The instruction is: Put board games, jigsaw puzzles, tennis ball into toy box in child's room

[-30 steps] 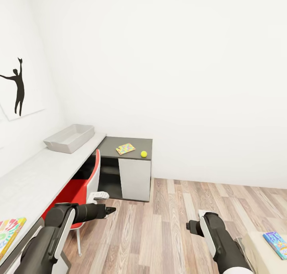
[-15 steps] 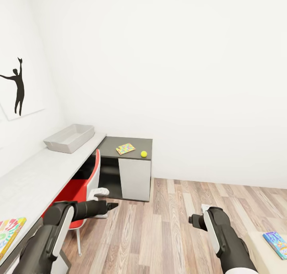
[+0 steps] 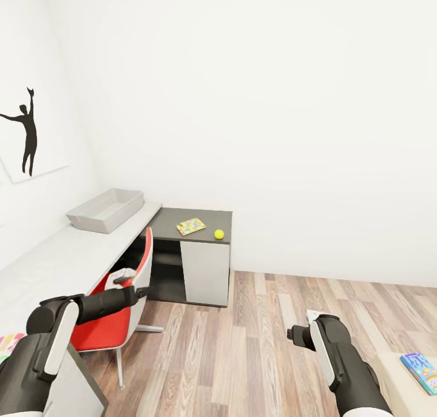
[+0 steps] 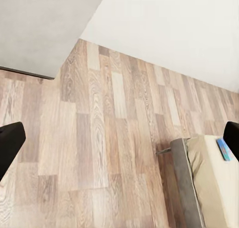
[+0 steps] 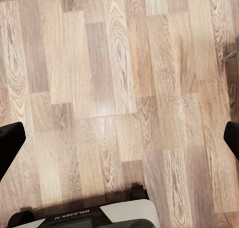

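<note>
Wide open wood floor [image 3: 261, 338] ahead. Red chair [image 3: 124, 283] sits tucked against the tabletop [image 3: 73, 253], right by the left arm. Bed [image 3: 397, 380] corner crowds the right side.

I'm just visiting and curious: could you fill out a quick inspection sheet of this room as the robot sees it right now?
Surface: long pale table along the left wall, dark end unit.
Job's things: empty-looking toy box on the table; jigsaw puzzle and tennis ball on the dark unit; blue board game on the bed.
Clutter: red chair at the table.
Grippers: left gripper and right gripper open, empty, over the wood floor.
Cables: nothing seen.
Surroundings: white walls, silhouette picture.
</note>
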Controlling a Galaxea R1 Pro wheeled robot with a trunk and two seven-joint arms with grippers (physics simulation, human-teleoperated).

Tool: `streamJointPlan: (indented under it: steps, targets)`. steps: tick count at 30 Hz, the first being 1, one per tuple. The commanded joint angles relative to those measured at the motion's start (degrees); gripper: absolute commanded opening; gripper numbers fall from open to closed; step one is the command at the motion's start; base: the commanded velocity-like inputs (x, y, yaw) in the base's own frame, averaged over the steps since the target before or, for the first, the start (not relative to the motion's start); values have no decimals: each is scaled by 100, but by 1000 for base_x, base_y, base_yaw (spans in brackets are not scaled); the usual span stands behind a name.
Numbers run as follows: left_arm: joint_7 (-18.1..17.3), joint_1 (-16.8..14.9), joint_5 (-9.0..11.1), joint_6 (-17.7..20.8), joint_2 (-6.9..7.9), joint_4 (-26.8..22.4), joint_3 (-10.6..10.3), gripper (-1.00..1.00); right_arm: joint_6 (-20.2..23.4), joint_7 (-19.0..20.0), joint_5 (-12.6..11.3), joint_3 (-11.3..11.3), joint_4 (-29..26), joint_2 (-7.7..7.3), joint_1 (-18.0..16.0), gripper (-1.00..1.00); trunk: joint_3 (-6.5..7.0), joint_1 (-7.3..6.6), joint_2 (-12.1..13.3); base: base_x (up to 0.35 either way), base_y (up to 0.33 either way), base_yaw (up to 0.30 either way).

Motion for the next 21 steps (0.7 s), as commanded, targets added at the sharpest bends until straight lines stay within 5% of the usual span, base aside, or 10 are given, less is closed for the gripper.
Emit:
streamJointPlan:
  steps: [1,13,21]
  targets:
    - [-39,-8,-7,29,1,8,2,100,16,-26,-25,-13,-6,5,-6,100,-14,4,-14,0,0,0]
    - [-5,-10,-14,29,-5,32,-441,100,-20,-12,-26,-21,-6,-2,-6,100,-14,4,-14,0,0,0]
    - [5,-10,-15,29,-4,36,-477,100,-37,59,-33,-24,-6,4,-6,100,-14,4,-14,0,0,3]
